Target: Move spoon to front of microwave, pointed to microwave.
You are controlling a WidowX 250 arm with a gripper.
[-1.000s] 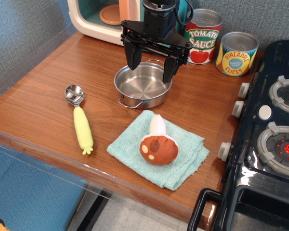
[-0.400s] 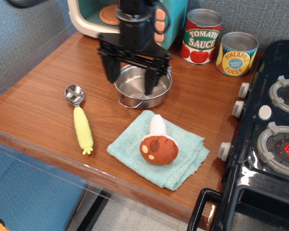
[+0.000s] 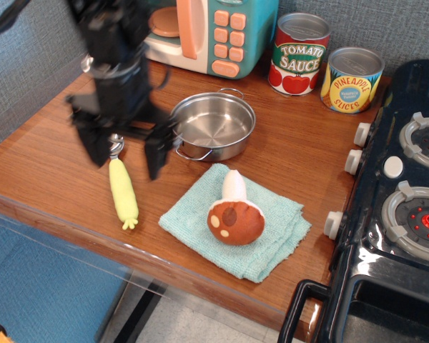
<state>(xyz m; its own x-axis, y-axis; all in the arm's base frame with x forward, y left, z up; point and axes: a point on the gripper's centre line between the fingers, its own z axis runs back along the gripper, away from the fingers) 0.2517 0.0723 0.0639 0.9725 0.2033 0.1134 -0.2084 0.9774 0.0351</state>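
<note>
The spoon [image 3: 123,193] lies on the wooden counter at the front left, its pale yellow-green handle toward the front edge and its silver bowl mostly hidden behind my gripper. My gripper [image 3: 126,158] is open and empty, its two black fingers hanging either side of the spoon's bowl end, just above it. The microwave [image 3: 214,32] stands at the back of the counter, with teal front, peach handle and buttons, and an orange plate inside.
A steel pot [image 3: 213,126] sits mid-counter just right of my gripper. A teal cloth [image 3: 272,236] holds a toy mushroom [image 3: 234,214]. A tomato sauce can [image 3: 299,53] and a pineapple can [image 3: 352,79] stand at the back. A black stove [image 3: 407,193] fills the right side.
My gripper has moved from above the pot leftward and toward the front, now hovering over the spoon's bowl. The spoon and other objects have not moved.
</note>
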